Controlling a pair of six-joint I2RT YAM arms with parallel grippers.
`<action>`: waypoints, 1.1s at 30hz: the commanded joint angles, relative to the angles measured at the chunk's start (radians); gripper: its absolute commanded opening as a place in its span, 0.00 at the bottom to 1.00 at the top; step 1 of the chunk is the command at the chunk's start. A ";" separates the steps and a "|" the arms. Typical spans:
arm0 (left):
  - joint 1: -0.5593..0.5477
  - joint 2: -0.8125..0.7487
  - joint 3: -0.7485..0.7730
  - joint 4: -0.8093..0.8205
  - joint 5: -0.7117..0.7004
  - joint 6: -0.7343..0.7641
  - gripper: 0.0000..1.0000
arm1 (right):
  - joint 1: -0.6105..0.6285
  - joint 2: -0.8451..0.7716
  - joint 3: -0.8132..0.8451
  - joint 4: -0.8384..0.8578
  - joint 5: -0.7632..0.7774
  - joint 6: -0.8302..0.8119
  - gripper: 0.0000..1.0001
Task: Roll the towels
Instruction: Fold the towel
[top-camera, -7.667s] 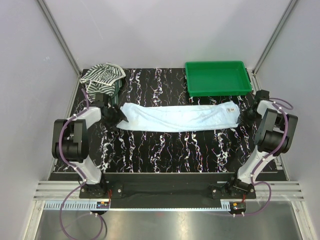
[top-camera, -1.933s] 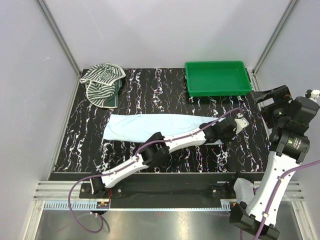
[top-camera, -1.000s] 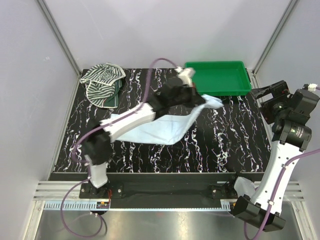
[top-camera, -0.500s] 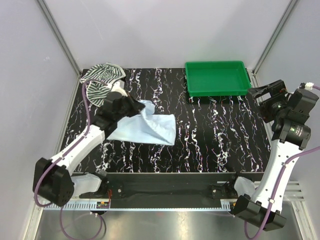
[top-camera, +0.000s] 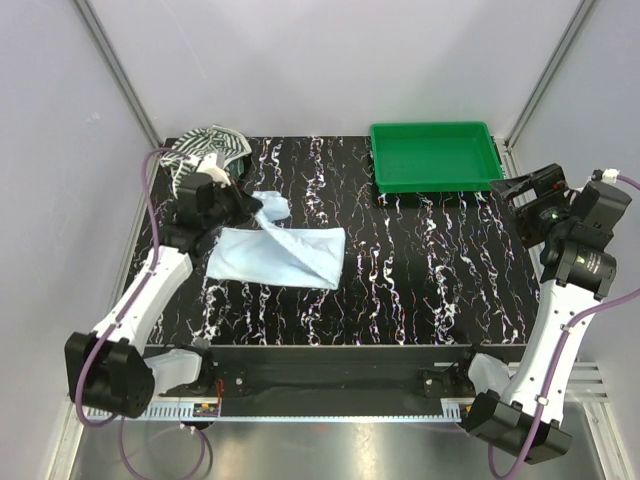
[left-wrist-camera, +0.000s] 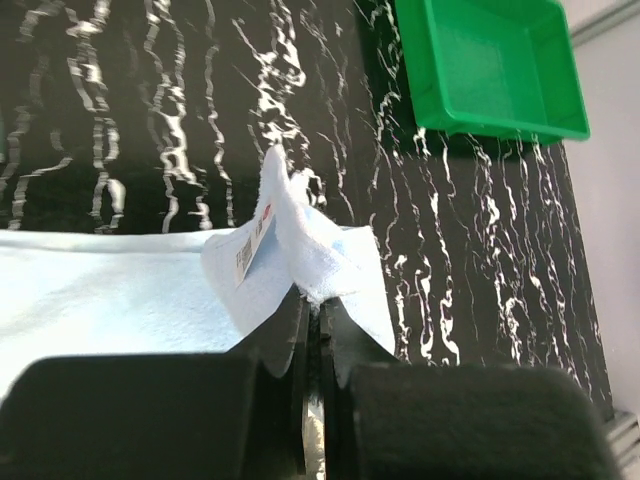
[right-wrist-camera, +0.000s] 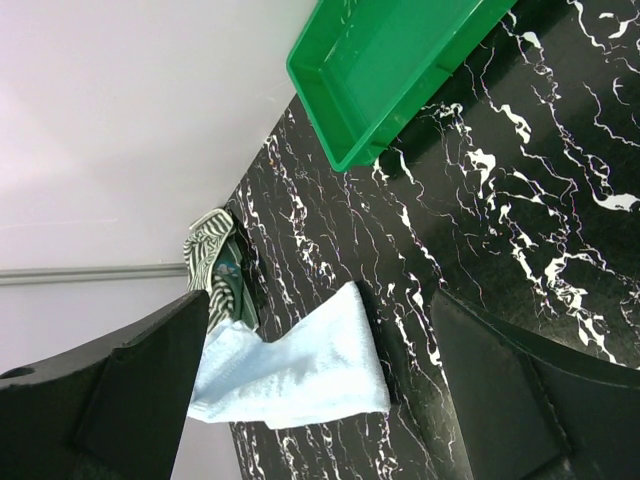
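The pale blue towel (top-camera: 290, 257) lies folded over on itself at the left of the black marbled table. One tagged corner (top-camera: 272, 207) is lifted off it. My left gripper (top-camera: 250, 207) is shut on that corner; in the left wrist view the jaws (left-wrist-camera: 312, 305) pinch the towel's (left-wrist-camera: 300, 240) fold between them. The striped towel (top-camera: 205, 148) lies crumpled in the far left corner, just behind the left gripper. My right gripper (top-camera: 528, 195) hangs raised at the right edge, open and empty. Its view looks down on the blue towel (right-wrist-camera: 290, 375) and the striped towel (right-wrist-camera: 210, 260).
A green plastic tray (top-camera: 436, 178) stands at the back right, also seen as the tray (left-wrist-camera: 545, 125) in the left wrist view and the tray (right-wrist-camera: 330, 95) in the right wrist view. White walls and metal frame posts close in the table on three sides.
The left gripper has carried the towel's right end across to the left, folding the towel over itself, and has moved a little further left and back. The right arm has risen and opened its gripper.
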 joint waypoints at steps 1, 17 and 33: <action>0.041 -0.088 -0.020 -0.045 -0.016 0.053 0.00 | 0.005 -0.023 -0.025 0.045 -0.033 -0.010 1.00; 0.358 -0.122 -0.309 -0.157 -0.055 -0.131 0.99 | 0.643 -0.081 -0.378 0.206 0.224 0.078 1.00; 0.377 -0.220 -0.483 -0.122 -0.096 -0.203 0.86 | 1.033 0.429 -0.461 0.538 0.311 0.079 0.91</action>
